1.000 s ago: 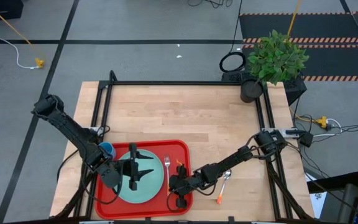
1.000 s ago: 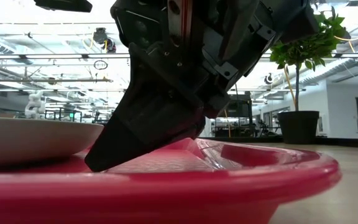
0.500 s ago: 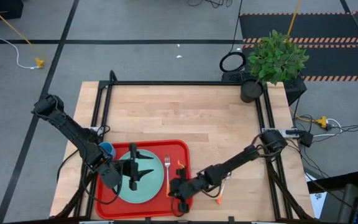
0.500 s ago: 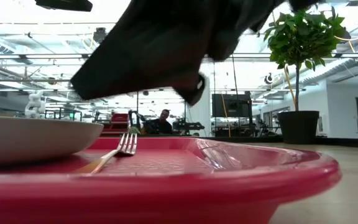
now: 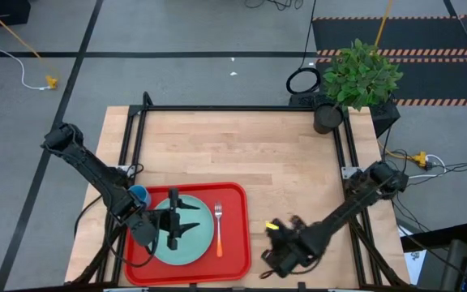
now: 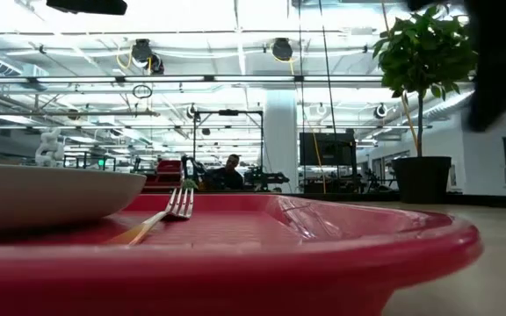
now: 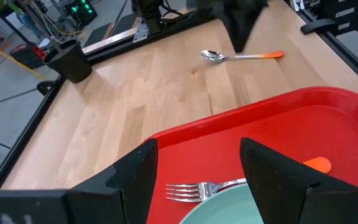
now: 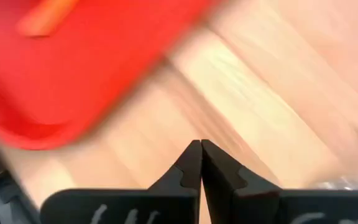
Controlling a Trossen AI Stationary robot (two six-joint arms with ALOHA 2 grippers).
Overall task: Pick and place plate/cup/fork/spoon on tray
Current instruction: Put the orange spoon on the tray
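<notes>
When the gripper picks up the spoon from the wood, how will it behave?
The spoon looks stiff, with a metal bowl and plastic handle. It seems thin and probably light. It lies flat on the table, so it may slide when pinched. Its shiny bowl could be slippery.

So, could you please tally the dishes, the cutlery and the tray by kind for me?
Plate: 1
Cup: 1
Fork: 1
Spoon: 1
Tray: 1
Total: 5
</notes>
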